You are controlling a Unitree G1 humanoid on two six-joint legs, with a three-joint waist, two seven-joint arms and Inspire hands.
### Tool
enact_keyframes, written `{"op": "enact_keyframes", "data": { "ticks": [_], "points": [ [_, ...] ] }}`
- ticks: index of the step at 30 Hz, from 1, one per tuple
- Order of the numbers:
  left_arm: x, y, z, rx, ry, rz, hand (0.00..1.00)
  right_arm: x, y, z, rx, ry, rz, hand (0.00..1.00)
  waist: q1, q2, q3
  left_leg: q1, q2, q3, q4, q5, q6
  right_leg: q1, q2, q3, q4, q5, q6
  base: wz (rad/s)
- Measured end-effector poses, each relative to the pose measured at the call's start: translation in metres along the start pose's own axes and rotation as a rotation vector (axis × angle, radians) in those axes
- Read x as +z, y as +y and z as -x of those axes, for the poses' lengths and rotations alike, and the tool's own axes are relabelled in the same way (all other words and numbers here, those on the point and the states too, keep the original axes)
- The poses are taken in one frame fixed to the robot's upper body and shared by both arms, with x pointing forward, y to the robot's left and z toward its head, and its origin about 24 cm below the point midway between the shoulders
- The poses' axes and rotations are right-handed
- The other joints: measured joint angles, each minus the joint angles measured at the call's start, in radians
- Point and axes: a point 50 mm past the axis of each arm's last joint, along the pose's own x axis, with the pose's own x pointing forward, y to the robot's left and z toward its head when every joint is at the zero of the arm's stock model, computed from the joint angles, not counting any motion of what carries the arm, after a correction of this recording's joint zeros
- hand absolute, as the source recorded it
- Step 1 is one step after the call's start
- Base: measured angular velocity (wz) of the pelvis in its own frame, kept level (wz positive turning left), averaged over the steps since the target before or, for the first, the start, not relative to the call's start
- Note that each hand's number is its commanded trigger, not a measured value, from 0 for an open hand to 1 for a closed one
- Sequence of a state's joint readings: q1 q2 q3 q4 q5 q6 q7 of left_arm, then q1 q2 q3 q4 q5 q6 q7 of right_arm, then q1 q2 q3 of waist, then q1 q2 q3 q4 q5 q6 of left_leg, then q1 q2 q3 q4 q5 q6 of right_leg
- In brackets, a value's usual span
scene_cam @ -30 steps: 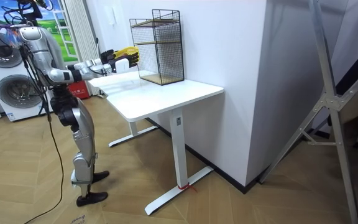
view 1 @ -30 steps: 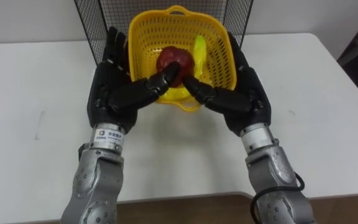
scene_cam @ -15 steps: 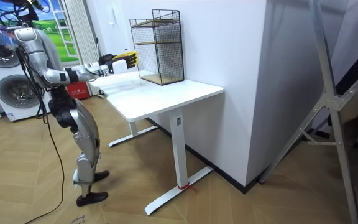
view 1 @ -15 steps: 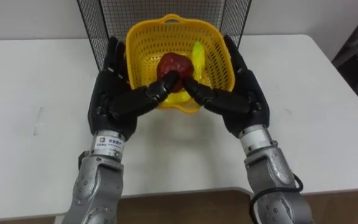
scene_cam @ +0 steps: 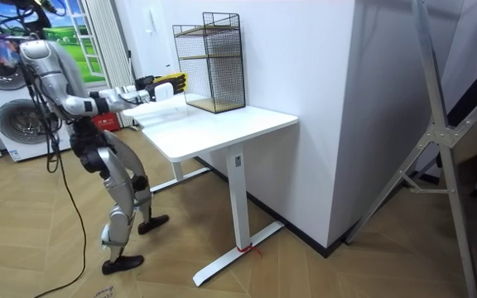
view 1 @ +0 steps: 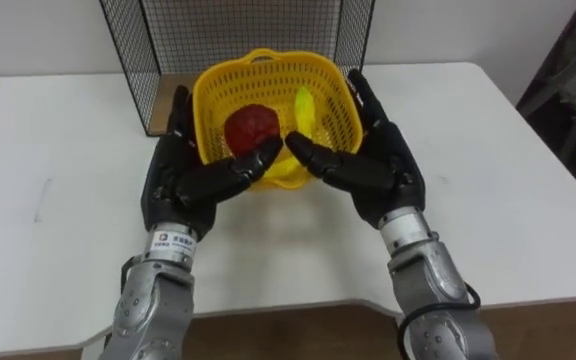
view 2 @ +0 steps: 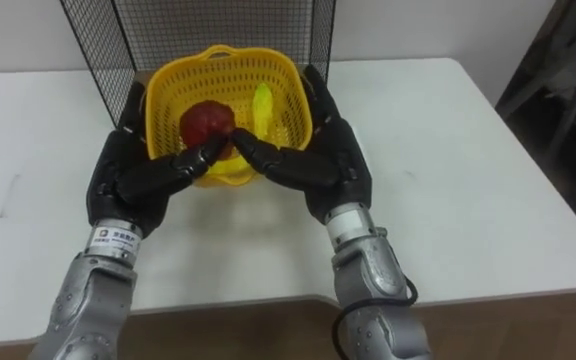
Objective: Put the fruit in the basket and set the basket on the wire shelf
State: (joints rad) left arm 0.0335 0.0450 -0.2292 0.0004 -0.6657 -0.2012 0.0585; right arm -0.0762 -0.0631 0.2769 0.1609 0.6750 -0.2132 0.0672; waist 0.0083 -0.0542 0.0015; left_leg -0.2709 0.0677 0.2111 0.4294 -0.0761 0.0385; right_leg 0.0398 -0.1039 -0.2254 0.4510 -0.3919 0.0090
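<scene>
Between the two hands, in the left eye view, sits the yellow basket [view 1: 336, 98]. The left hand [view 1: 180, 178] lies flat against its left wall and the right hand [view 1: 380, 170] against its right wall. Their fingers are straight and point far, and the thumbs stretch inward across the near wall, tips almost meeting. Neither hand curls round anything. Just beyond the basket's far rim stands the wire shelf [view 1: 128, 50] on the white table [view 1: 508, 170].

Seen in the room view, the robot stands at the table's left end, arms outstretched, basket held above the tabletop just short of the shelf.

Seen in the right eye view, a red fruit [view 2: 206, 120] and a yellow fruit [view 2: 263, 104] lie inside the basket, the red one left, just beyond the thumb tips.
</scene>
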Motion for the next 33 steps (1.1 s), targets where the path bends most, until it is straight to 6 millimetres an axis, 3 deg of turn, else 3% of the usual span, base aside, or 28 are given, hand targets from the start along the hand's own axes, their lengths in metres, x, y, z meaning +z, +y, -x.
{"op": "enact_keyframes", "data": {
  "ticks": [3, 10, 13, 15, 19, 22, 24, 25, 27, 29, 31, 33],
  "points": [
    [0.0, -0.001, 0.0, -0.005, 0.002, -0.001, 0.0, 0.001, -0.001, -0.001, -0.005, -0.006, -0.019, 0.0, -0.005, -0.017, 0.0027, 0.0, -0.013, -0.001, 0.008, -0.015, 0.008, 0.027, -0.001, -0.013, -0.051, 0.021, 0.018, 0.13],
    [0.002, -0.004, -0.004, -0.017, -0.008, -0.001, 0.0, 0.011, 0.001, -0.005, 0.01, -0.043, -0.02, 0.0, -0.004, -0.011, 0.0062, -0.034, -0.012, -0.004, 0.056, -0.067, 0.007, 0.027, -0.009, -0.027, -0.066, 0.019, 0.028, 0.0],
    [0.001, -0.006, -0.004, -0.024, -0.005, -0.001, 0.0, 0.015, 0.002, -0.007, 0.012, -0.061, -0.018, 0.0, -0.007, -0.008, 0.008, -0.029, -0.029, -0.003, 0.056, -0.083, 0.014, 0.03, -0.021, -0.03, -0.051, 0.012, 0.041, 0.05],
    [0.003, -0.006, -0.005, -0.028, -0.009, -0.005, 0.0, 0.018, 0.005, -0.007, 0.025, -0.074, -0.018, 0.0, -0.002, -0.007, 0.009, -0.029, -0.033, 0.002, 0.059, -0.095, 0.02, 0.028, -0.035, -0.027, -0.044, 0.009, 0.045, 0.0],
    [0.003, -0.007, -0.006, -0.034, -0.011, -0.005, 0.0, 0.023, 0.007, -0.008, 0.034, -0.103, -0.022, 0.0, -0.005, -0.008, 0.0106, -0.01, -0.068, 0.01, 0.07, -0.124, 0.044, 0.027, -0.081, -0.026, 0.017, -0.003, 0.067, 0.06],
    [0.003, -0.008, -0.007, -0.035, -0.009, 0.015, 0.0, 0.023, 0.007, -0.007, 0.027, -0.11, -0.021, 0.0, -0.006, -0.012, 0.0145, 0.004, -0.096, 0.016, 0.087, -0.158, 0.068, -0.014, -0.126, -0.022, 0.17, -0.001, 0.076, 0.08],
    [0.001, -0.009, -0.006, -0.037, -0.003, 0.015, 0.0, 0.023, 0.005, -0.007, 0.022, -0.115, -0.018, 0.0, -0.009, -0.019, 0.019, 0.036, -0.131, 0.018, 0.088, -0.18, 0.091, -0.072, -0.177, 0.014, 0.338, 0.042, 0.078, 0.14],
    [0.001, -0.009, -0.006, -0.038, 0.0, 0.015, 0.0, 0.023, 0.005, -0.006, 0.02, -0.113, -0.017, 0.0, -0.012, -0.017, 0.0201, 0.048, -0.137, 0.018, 0.089, -0.186, 0.097, -0.088, -0.183, 0.028, 0.377, 0.063, 0.073, 0.11],
    [0.0, -0.01, -0.006, -0.035, 0.003, 0.014, 0.0, 0.023, 0.004, -0.005, 0.018, -0.112, -0.014, 0.0, -0.012, -0.005, 0.0258, 0.091, -0.153, 0.019, 0.084, -0.208, 0.117, -0.132, -0.202, 0.07, 0.498, 0.17, 0.056, 0.03],
    [0.0, -0.01, -0.006, -0.028, 0.002, 0.012, 0.0, 0.023, 0.003, -0.005, 0.016, -0.111, -0.009, 0.0, -0.011, 0.004, 0.03, 0.112, -0.153, 0.019, 0.074, -0.219, 0.126, -0.166, -0.202, 0.088, 0.549, 0.21, 0.056, -0.1],
    [0.0, -0.01, -0.006, -0.025, 0.001, 0.012, 0.0, 0.022, 0.005, -0.006, 0.017, -0.11, -0.013, 0.0, -0.012, 0.009, 0.0314, 0.126, -0.149, 0.019, 0.052, -0.22, 0.129, -0.213, -0.19, 0.094, 0.557, 0.17, 0.067, -0.1],
    [0.001, -0.011, -0.007, -0.03, -0.003, 0.014, 0.0, 0.022, 0.004, -0.005, 0.017, -0.106, -0.002, 0.0, -0.018, 0.013, 0.0313, 0.135, -0.137, 0.019, 0.038, -0.222, 0.133, -0.259, -0.153, 0.084, 0.459, 0.112, 0.07, -0.02]
  ]
}}
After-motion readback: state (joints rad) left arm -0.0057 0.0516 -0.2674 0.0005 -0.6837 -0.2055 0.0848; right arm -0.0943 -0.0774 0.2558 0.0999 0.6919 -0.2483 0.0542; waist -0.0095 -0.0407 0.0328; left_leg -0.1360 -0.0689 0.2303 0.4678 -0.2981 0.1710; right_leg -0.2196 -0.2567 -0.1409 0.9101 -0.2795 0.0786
